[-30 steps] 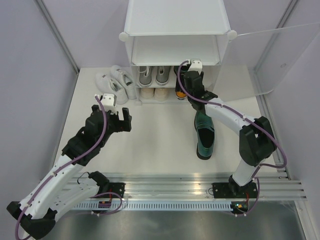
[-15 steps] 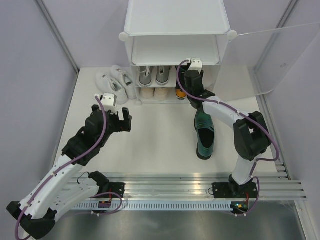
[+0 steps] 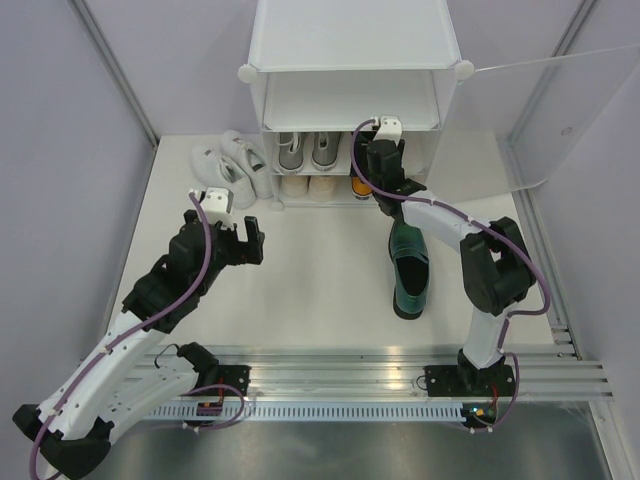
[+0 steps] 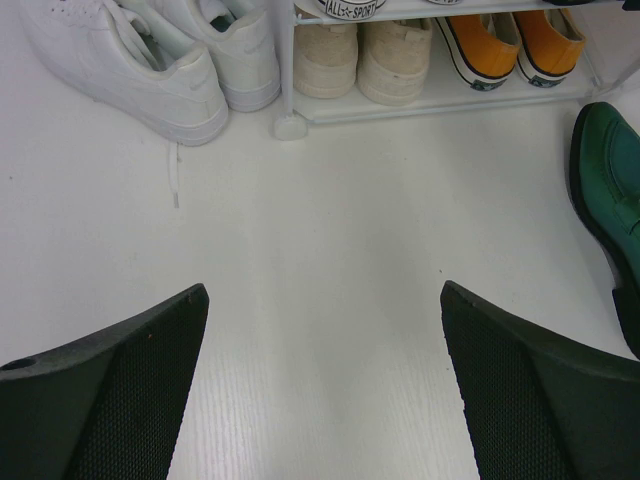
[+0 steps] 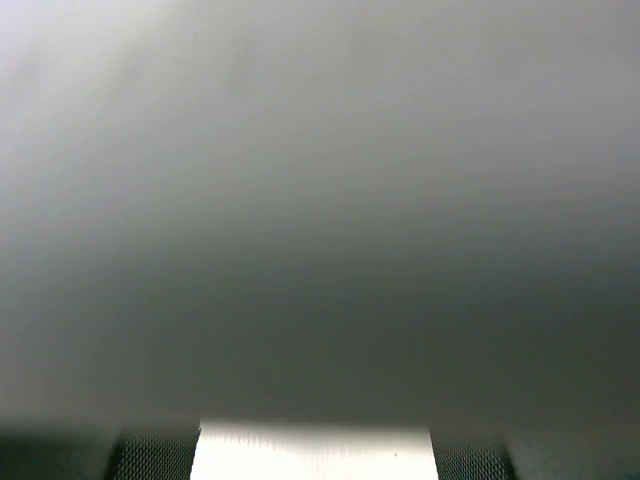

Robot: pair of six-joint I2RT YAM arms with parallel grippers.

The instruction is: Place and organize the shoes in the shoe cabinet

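Note:
The white shoe cabinet (image 3: 355,40) stands at the back with its frosted door (image 3: 560,110) swung open to the right. Grey canvas shoes (image 3: 307,150) sit on its middle shelf, and cream shoes (image 3: 308,185) and orange shoes (image 3: 360,186) on the bottom one. White sneakers (image 3: 232,165) lie on the floor left of it. One dark green shoe (image 3: 410,270) lies on the floor. My right gripper (image 3: 375,152) reaches into the middle shelf; its wrist view shows a dark blurred surface and fingers apart (image 5: 315,462). My left gripper (image 3: 250,240) is open and empty over bare floor (image 4: 320,380).
Grey walls close in both sides. The left wrist view shows the white sneakers (image 4: 150,60), cream shoes (image 4: 365,60), orange shoes (image 4: 510,45), the bottom shelf edge (image 4: 440,102) and the green shoe (image 4: 610,190) at right. The metal base rail (image 3: 340,380) runs along the near edge.
My right arm has pushed slightly deeper into the cabinet's middle shelf, its elbow shifting left. The left arm has not moved.

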